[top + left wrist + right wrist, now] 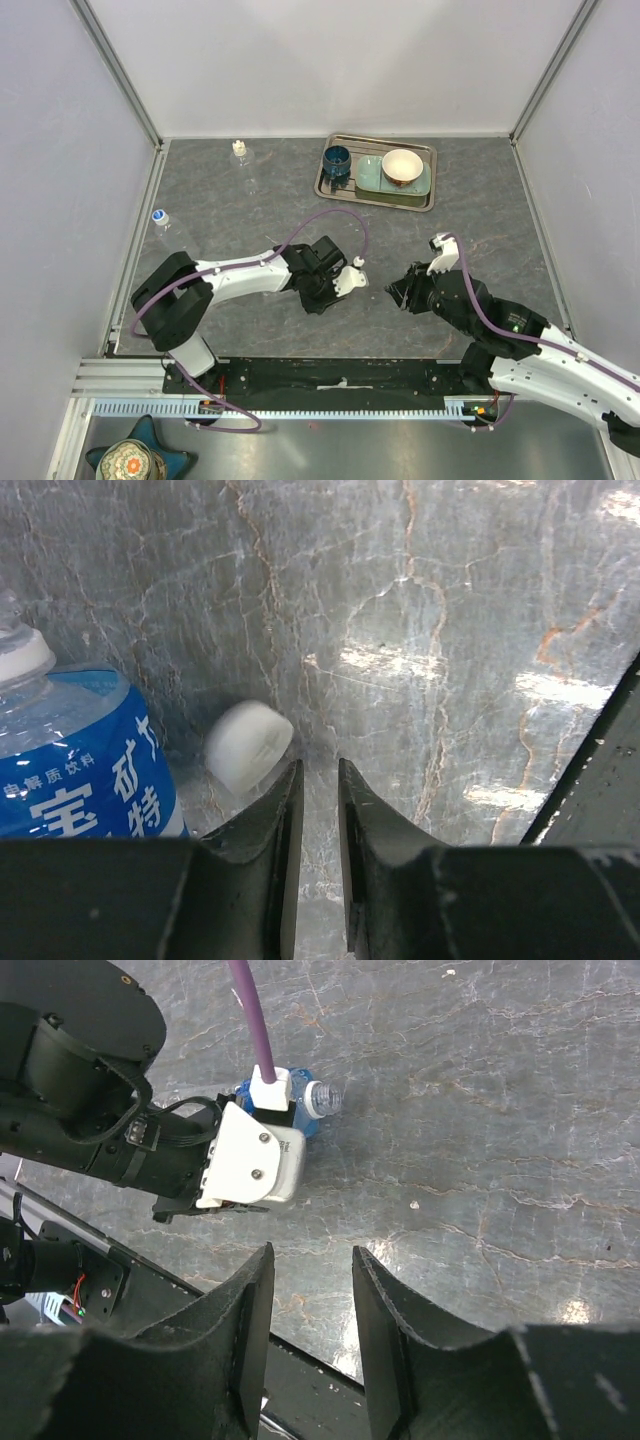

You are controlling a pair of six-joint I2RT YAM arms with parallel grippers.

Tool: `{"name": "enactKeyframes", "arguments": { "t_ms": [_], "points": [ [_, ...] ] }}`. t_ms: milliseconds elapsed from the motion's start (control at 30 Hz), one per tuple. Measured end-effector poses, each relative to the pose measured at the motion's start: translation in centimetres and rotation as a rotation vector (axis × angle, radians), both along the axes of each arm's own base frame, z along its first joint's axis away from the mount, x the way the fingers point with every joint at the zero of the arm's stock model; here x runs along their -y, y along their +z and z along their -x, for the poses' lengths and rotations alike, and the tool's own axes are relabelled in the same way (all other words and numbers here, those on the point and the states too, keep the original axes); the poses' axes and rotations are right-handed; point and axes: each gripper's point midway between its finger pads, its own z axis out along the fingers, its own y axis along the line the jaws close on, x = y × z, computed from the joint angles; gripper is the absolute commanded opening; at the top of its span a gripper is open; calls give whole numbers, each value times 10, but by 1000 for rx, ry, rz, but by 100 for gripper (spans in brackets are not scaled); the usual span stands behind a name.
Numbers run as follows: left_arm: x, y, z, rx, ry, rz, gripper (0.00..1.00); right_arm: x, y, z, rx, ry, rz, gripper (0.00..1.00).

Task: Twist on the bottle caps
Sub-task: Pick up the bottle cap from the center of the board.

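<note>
Left hand point(318, 770), foreground: jaws stand narrowly apart, with only bare table point(450, 600) between them. The white bottle cap point(248, 745) lies just outside the gap, off the tip of the finger nearer the blue-labelled bottle point(70, 770), which lies on its side with its neck uncapped. The right hand point(310, 1255) hangs farther off, partly parted and empty. Judged: the left hand must shift sideways to take the cap.
</note>
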Motion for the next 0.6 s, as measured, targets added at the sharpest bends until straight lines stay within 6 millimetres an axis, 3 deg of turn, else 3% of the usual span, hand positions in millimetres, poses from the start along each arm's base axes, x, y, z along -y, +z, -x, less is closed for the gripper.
{"name": "enactKeyframes", "arguments": {
  "t_ms": [133,333,600],
  "points": [
    [-1,-4,-9,1,23,-8,24,0,-4,1,-7,2,-2,43],
    [4,6,-26,24,55,25,24,0,-12,3,-21,8,5,42],
    [13,8,-14,-45,30,71,25,-1,-12,4,-24,13,0,41]
  ]
}}
